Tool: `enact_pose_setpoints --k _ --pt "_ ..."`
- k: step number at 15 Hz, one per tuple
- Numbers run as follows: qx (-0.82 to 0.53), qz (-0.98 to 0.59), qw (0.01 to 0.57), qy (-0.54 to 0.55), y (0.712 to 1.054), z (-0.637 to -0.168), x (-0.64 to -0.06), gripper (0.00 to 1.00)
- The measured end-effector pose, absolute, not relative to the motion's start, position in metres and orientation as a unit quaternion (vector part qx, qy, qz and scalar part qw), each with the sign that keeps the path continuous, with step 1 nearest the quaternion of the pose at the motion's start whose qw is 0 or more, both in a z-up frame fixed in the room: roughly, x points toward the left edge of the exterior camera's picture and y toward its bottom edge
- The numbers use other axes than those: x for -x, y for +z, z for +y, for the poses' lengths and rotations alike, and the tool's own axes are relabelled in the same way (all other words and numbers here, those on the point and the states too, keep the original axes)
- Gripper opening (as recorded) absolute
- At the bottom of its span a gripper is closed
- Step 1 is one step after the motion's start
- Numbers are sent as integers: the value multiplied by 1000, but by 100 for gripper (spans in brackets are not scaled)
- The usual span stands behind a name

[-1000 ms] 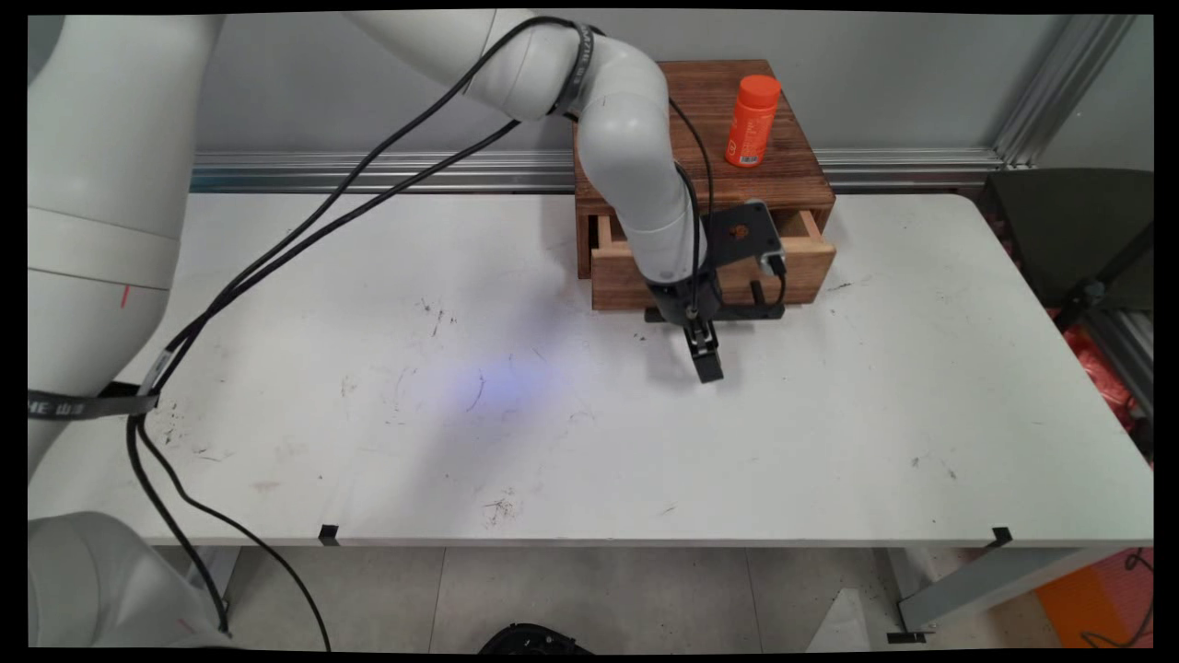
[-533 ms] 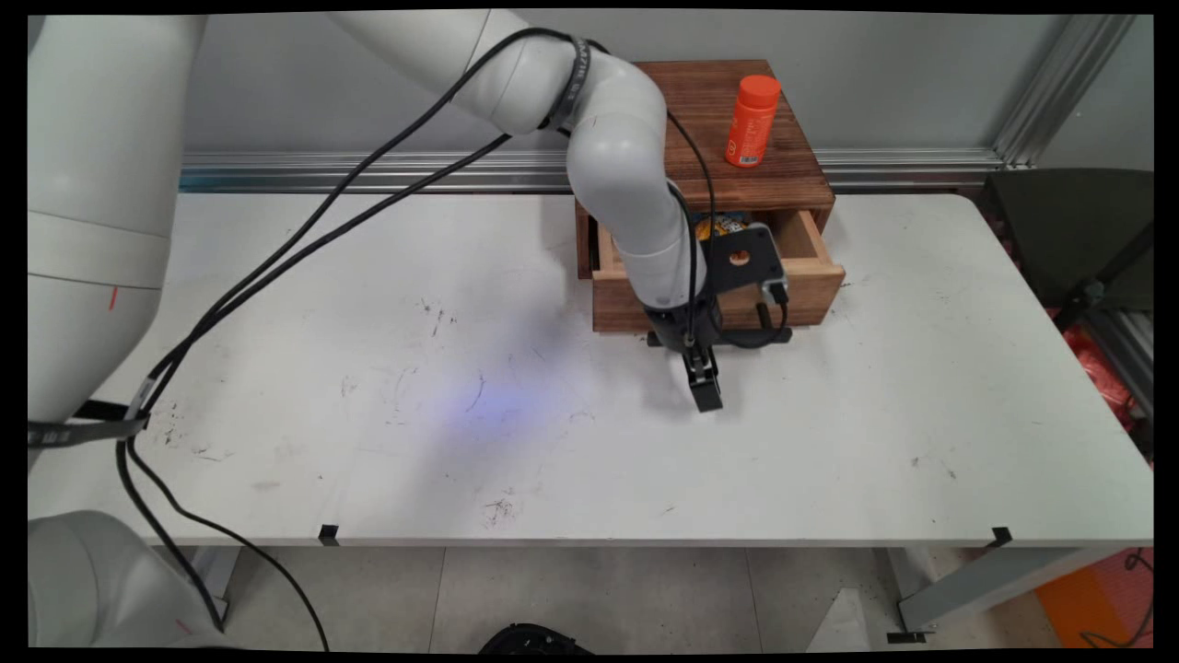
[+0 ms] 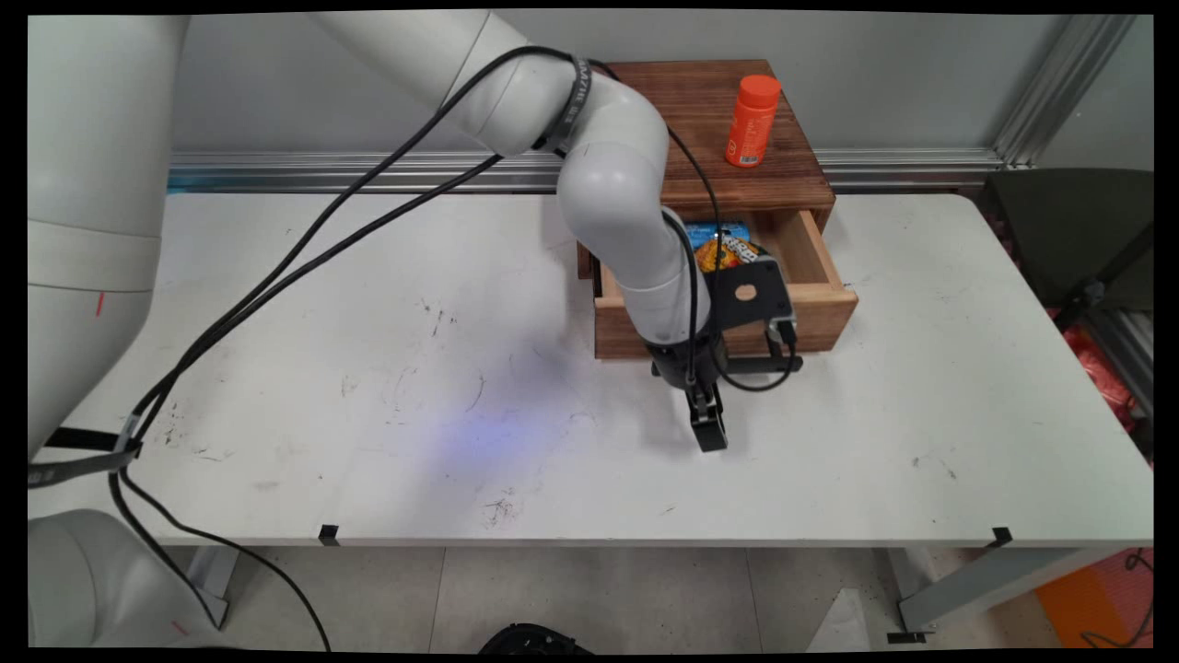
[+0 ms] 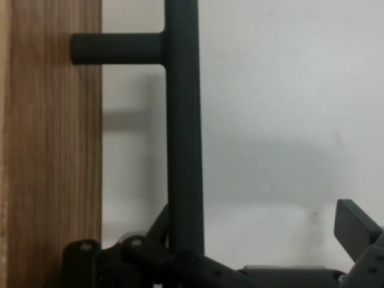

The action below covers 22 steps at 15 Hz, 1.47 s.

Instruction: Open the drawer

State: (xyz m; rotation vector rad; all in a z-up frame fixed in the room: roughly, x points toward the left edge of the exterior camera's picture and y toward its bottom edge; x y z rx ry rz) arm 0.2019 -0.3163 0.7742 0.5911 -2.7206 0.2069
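A small wooden cabinet (image 3: 737, 138) stands at the back of the white table (image 3: 368, 368). Its drawer (image 3: 824, 318) is pulled out towards the table's near side. Inside it lies a blue and orange snack packet (image 3: 723, 247). My gripper (image 3: 705, 405) is at the drawer's black bar handle (image 3: 769, 365), just in front of the drawer. In the hand view the handle (image 4: 183, 132) runs up the picture beside the wooden drawer front (image 4: 51, 150). My gripper (image 4: 264, 246) is open. One finger (image 4: 355, 227) stands far off to the right of the bar; the other is hidden at the bar.
An orange bottle (image 3: 752, 120) stands upright on top of the cabinet. Black cables (image 3: 304, 249) hang from the arm over the table's left half. A dark chair (image 3: 1078, 239) is beyond the table's right end.
The drawer has slid out further towards the near side together with my gripper at its handle. The snack packet inside has come into sight.
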Motion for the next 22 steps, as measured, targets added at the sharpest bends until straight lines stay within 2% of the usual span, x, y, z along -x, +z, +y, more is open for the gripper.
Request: enact_pose_setpoints --k 22 --pt "-202 -959 194 40 778 -225 -161 100"
